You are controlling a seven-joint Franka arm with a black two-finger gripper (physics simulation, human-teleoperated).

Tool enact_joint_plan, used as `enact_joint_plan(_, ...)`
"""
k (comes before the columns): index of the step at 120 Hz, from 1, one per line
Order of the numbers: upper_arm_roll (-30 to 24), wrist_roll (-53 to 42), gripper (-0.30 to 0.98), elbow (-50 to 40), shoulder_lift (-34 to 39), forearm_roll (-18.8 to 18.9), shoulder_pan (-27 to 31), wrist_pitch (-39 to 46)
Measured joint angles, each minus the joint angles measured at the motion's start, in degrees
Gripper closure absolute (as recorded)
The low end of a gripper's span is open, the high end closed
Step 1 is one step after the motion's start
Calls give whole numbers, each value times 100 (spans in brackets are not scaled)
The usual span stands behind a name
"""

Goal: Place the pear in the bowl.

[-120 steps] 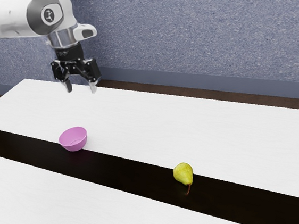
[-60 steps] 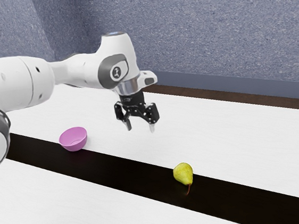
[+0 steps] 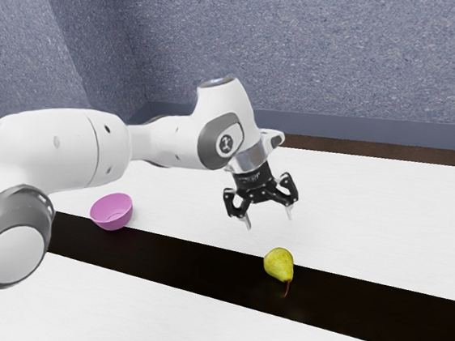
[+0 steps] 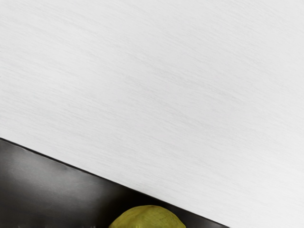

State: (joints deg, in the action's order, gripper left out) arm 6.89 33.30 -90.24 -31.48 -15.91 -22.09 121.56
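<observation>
The gripper (image 3: pixel 269 221) is above the pear (image 3: pixel 279 264), its two fingers standing widely apart with only air between them, so it has hold of nothing. How high it stays over the pear is difficult to judge well from this side angle. The pear lies on the dark strip (image 3: pixel 188 260) of the table (image 3: pixel 364 229), and its thin stem (image 3: pixel 287 289) points away from the gripper. The arm (image 3: pixel 167 140) comes to the place over the pear from the exterior view's left. Also to that side of the pear, and well apart from it, the pink bowl (image 3: pixel 111 213) sits upright. Behind the pear, beyond the table, rises the blue-grey wall (image 3: pixel 320 47).
</observation>
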Motion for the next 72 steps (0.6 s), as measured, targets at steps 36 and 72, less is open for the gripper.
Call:
enact_joint_plan(36,81,755,2,-298,-5,-20,-248,327)
enact_joint_plan(72,93,1202,2,-631,138,-22,-376,393)
